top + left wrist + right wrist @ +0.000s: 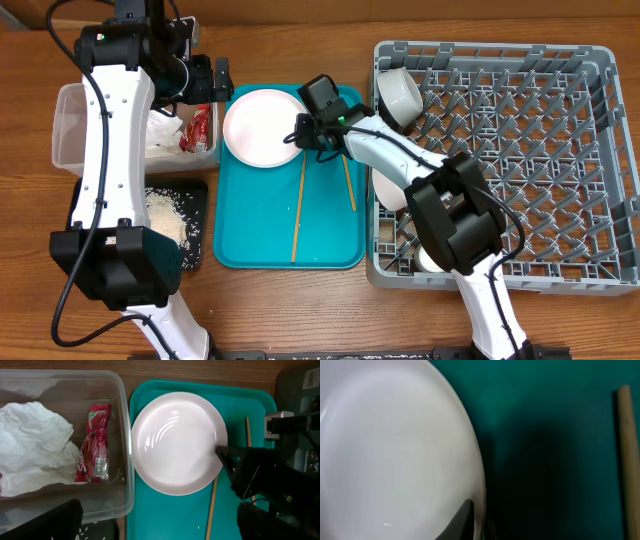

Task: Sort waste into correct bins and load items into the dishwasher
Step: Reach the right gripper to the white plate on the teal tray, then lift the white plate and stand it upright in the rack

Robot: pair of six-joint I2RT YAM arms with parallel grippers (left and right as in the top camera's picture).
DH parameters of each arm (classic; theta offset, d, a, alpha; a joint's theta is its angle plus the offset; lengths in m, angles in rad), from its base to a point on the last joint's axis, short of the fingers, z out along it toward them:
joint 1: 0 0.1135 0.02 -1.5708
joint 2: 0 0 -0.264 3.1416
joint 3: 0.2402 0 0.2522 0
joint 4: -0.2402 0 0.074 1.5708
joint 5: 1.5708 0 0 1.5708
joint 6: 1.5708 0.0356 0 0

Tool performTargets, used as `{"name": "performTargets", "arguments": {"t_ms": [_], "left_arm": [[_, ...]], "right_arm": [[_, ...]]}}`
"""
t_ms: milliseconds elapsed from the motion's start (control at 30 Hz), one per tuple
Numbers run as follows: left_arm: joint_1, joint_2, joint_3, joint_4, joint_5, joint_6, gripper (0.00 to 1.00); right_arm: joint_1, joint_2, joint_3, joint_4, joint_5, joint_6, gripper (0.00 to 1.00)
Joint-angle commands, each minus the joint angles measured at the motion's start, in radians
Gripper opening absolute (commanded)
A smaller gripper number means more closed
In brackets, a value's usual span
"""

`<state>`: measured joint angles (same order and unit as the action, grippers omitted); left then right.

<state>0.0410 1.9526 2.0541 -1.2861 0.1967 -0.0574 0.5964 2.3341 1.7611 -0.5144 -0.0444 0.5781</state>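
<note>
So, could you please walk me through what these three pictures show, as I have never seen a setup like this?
These are two robot arms at a wooden table, each ending in a two-finger gripper. The overhead picture looks down from a fixed camera; the other two come from cameras on the wrists.

On the table lies a teal tray carrying a pale plate and two wooden chopsticks. Beside it, a clear tub holds a crumpled napkin and a red wrapper, and a black tray holds loose rice. The big grey rack on the other side holds a white bowl.

The right gripper has one finger over the plate's edge, seemingly about to grasp it. The left gripper hovers above the tub, holding nothing that I can see.
</note>
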Motion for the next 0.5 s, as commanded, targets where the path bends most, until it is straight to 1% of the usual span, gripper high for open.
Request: {"name": "performTargets", "arguments": {"t_ms": [0, 67, 100, 233, 333, 467], "left_arm": [[-0.004, -0.011, 0.005, 0.004, -0.005, -0.010, 1.00], [-0.002, -0.011, 0.005, 0.004, -0.005, -0.010, 1.00], [-0.002, -0.011, 0.005, 0.003, -0.006, -0.010, 1.00], [-0.005, -0.011, 0.005, 0.004, -0.005, -0.010, 1.00], [-0.005, -0.011, 0.005, 0.004, -0.005, -0.010, 1.00], [-0.005, -0.011, 0.005, 0.004, -0.005, -0.010, 1.00]], "right_arm": [[0.004, 0.042, -0.008, -0.002, 0.008, 0.003, 0.10], [0.004, 0.041, -0.006, 0.005, 0.009, 0.002, 0.07], [0.004, 0.041, -0.001, 0.008, 0.009, 0.002, 0.04], [-0.021, 0.017, 0.040, -0.026, 0.010, -0.001, 0.04], [-0.063, -0.045, 0.101, -0.096, 0.051, -0.009, 0.04], [-0.106, -0.172, 0.185, -0.183, 0.180, -0.145, 0.04]]}}
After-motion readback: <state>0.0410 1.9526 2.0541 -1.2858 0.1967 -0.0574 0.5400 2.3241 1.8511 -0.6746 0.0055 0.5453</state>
